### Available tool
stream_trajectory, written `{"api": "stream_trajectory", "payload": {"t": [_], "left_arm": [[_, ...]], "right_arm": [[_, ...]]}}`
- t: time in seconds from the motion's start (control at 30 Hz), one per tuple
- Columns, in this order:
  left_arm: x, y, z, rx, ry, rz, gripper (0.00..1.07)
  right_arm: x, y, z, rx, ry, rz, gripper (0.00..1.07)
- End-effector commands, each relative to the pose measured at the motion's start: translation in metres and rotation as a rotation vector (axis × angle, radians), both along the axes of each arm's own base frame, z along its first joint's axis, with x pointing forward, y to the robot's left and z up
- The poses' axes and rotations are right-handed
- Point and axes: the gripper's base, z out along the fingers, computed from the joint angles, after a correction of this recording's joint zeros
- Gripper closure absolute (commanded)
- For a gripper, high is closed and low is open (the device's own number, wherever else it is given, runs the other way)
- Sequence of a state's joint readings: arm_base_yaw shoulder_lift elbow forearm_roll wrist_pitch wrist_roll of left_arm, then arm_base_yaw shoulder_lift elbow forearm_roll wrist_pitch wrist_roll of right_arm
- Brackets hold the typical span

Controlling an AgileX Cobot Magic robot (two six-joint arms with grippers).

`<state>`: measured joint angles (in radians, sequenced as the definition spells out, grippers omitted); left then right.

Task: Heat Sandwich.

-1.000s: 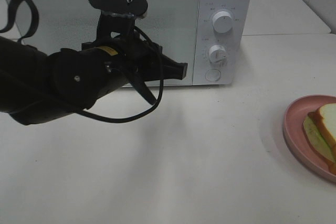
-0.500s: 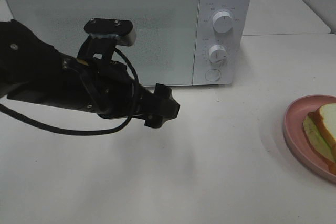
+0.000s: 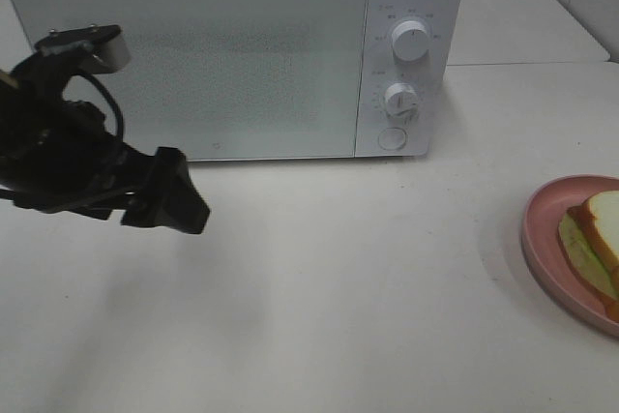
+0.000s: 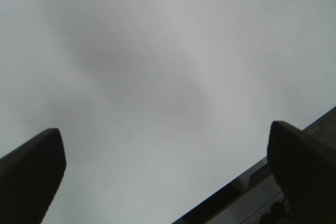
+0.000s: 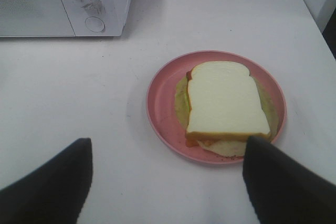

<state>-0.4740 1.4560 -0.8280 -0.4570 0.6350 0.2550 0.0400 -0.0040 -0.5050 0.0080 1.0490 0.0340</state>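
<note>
The sandwich (image 3: 598,244) lies on a pink plate (image 3: 542,229) at the right edge of the high view, well apart from the left tool (image 3: 166,202), which hangs over the bare table (image 3: 338,278) at the left of the frame, in front of the white microwave (image 3: 232,50). The right wrist view shows the right tool (image 5: 163,182) above the table just short of the plate, its two dark fingers (image 5: 47,187) spread wide at the lower corners of the frame and empty, the sandwich (image 5: 226,106) apart from them, beyond the gap.

The sandwich has a thick white top slice with an orange-brown crust edge; pale yellow-green filling pokes out beneath it onto the plate (image 5: 157,103). It sits about centred on the plate, nearly plate-wide.

The left tool (image 4: 168,177) is likewise wide open, holding nothing, with only table under it.

Against the picture a half-second back, the left arm has drawn away from the middle of the microwave door toward the left edge of the frame. The microwave door is shut; the sandwich and plate have not shifted.
</note>
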Motion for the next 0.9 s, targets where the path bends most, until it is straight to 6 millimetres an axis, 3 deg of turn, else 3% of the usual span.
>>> {"api": "stream_trajectory", "payload": {"t": [0.03,0.23,0.5,0.6,0.73,0.9], "left_arm": [[-0.005,0.015,0.006,0.051,0.031,0.013,0.06],[-0.012,0.045,0.016,0.151,0.075,0.017,0.06],[-0.026,0.089,0.033,0.148,0.176,0.205,0.06],[-0.035,0.114,0.046,0.158,0.156,0.3,0.06],[-0.049,0.132,0.062,0.173,0.103,0.421,0.06],[-0.073,0.142,0.081,0.224,0.007,0.49,0.06]], "right_arm": [[-0.003,0.0,0.001,-0.001,-0.038,-0.005,0.31],[-0.003,0.0,0.001,-0.001,-0.038,-0.005,0.31],[-0.003,0.0,0.001,-0.001,-0.038,-0.005,0.31],[-0.003,0.0,0.001,-0.001,-0.038,-0.005,0.31],[-0.003,0.0,0.001,-0.001,-0.038,-0.005,0.31],[-0.003,0.0,0.001,-0.001,-0.038,-0.005,0.31]]}}
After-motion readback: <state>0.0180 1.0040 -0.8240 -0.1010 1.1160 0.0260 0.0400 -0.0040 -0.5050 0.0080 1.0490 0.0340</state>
